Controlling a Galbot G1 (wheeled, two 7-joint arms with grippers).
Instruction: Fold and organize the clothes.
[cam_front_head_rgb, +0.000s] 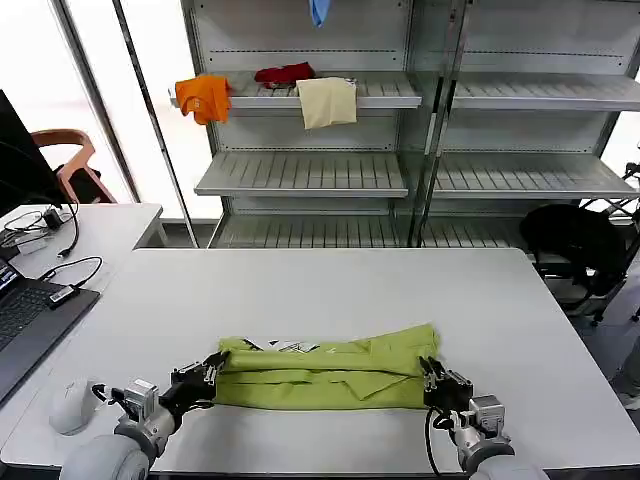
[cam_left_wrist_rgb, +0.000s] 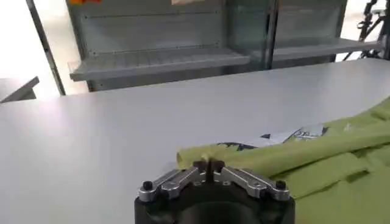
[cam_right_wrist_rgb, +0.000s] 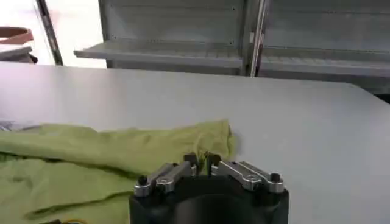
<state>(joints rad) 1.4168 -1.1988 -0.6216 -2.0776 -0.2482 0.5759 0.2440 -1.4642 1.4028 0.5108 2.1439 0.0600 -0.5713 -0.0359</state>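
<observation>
Head view: folded T-shirt (cam_front_head_rgb: 325, 372) on table (cam_front_head_rgb: 330, 290)

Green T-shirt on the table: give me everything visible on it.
The lime-green T-shirt looks like soft cotton, folded lengthwise into a long flat band lying across the near part of the white table. Layers overlap with creases; a strip of white print peeks out along its far edge near the left end. The left pincer is shut on the left end, the right pincer shut on the right end. Nothing else touches it.
</observation>
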